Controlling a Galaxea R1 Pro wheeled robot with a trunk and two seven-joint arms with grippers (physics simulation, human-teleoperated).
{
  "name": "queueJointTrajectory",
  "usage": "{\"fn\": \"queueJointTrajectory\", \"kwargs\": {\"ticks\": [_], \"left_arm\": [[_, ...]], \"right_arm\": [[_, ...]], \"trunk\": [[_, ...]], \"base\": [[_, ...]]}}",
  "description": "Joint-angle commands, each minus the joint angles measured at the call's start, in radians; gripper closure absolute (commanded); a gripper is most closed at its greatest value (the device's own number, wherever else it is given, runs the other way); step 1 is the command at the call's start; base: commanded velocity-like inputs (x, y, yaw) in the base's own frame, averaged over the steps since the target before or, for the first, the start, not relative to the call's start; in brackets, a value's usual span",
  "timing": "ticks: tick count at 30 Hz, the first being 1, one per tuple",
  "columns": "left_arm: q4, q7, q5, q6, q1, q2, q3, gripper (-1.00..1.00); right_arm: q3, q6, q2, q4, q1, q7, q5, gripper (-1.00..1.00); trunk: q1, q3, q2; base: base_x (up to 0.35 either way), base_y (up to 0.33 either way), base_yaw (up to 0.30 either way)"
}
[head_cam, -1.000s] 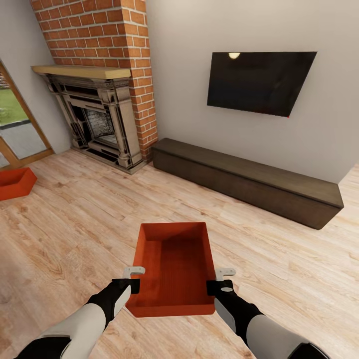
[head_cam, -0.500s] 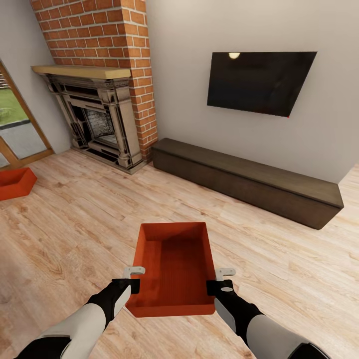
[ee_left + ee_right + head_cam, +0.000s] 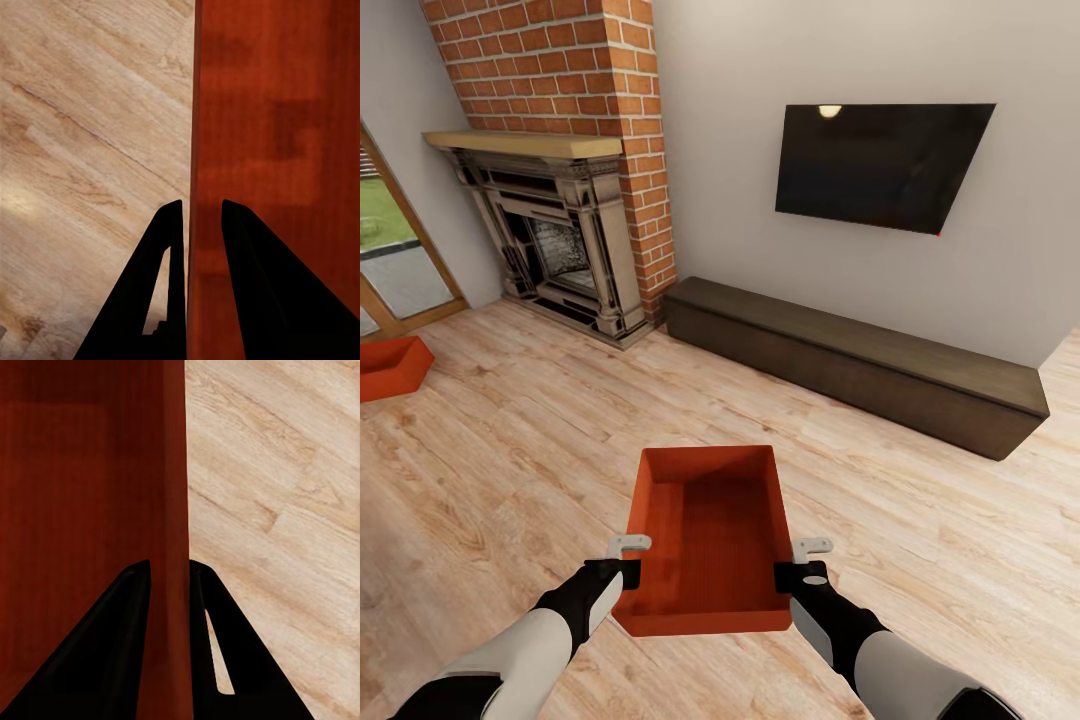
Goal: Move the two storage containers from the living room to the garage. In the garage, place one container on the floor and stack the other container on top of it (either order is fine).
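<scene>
Head view showed us in the living room, holding one orange-red storage container (image 3: pixel 710 540) between our two arms above the light wood plank floor (image 3: pixel 530 450). Our left gripper (image 3: pixel 628 560) pinched the container's left long wall and our right gripper (image 3: pixel 800 563) pinched its right long wall, both near the end closest to us. In the left wrist view the two dark fingers (image 3: pixel 161 300) sat narrow, one on each side of the thin wall (image 3: pixel 201 150); the right wrist view gave the same, fingers (image 3: pixel 120 652) clamped either side of the wall (image 3: pixel 174 510).

Taking the brick fireplace (image 3: pixel 565 200) as our landmark, the held container lay well in front of it and to its right. The second container (image 3: pixel 392 366) sat on the planks well to the fireplace's left, near the glass door (image 3: pixel 390 250). A dark low bench (image 3: pixel 860 365) ran just right of the fireplace, under the wall TV (image 3: pixel 880 165).
</scene>
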State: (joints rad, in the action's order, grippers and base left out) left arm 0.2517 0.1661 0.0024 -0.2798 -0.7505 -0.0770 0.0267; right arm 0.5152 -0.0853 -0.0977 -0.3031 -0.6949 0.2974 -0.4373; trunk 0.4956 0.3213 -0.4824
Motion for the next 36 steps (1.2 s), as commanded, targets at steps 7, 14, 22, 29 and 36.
{"fn": "queueJointTrajectory", "kwargs": {"ticks": [7, 14, 22, 29, 36], "left_arm": [[0.0, 0.006, -0.004, -0.007, 0.0, 0.015, 0.006, 1.0], [0.0, 0.006, -0.004, -0.007, 0.0, 0.015, 0.006, 1.0], [0.0, 0.006, -0.004, -0.007, 0.0, 0.015, 0.006, 1.0], [0.0, 0.006, -0.004, -0.007, 0.0, 0.014, 0.006, 1.0], [0.0, 0.006, -0.004, -0.007, 0.0, 0.015, 0.006, 1.0]], "right_arm": [[-0.004, 0.014, 0.0, -0.03, -0.002, -0.012, 0.003, 1.0], [-0.004, 0.014, 0.001, -0.033, -0.002, -0.011, 0.003, 1.0], [-0.004, 0.016, 0.001, -0.033, -0.002, -0.011, 0.003, 1.0], [-0.004, 0.017, 0.001, -0.033, -0.002, -0.007, 0.003, 1.0], [-0.005, 0.018, -0.001, -0.033, -0.002, -0.004, 0.003, 1.0]], "trunk": [[0.0, 0.002, -0.002], [0.0, 0.002, -0.002], [0.0, 0.002, -0.002], [0.0, 0.002, -0.002], [0.0, -0.006, -0.002]], "base": [[0.0, 0.0, 0.0], [0.0, 0.0, 0.0], [0.0, 0.0, 0.0], [0.0, 0.0, 0.0], [0.0, 0.0, 0.0]]}}
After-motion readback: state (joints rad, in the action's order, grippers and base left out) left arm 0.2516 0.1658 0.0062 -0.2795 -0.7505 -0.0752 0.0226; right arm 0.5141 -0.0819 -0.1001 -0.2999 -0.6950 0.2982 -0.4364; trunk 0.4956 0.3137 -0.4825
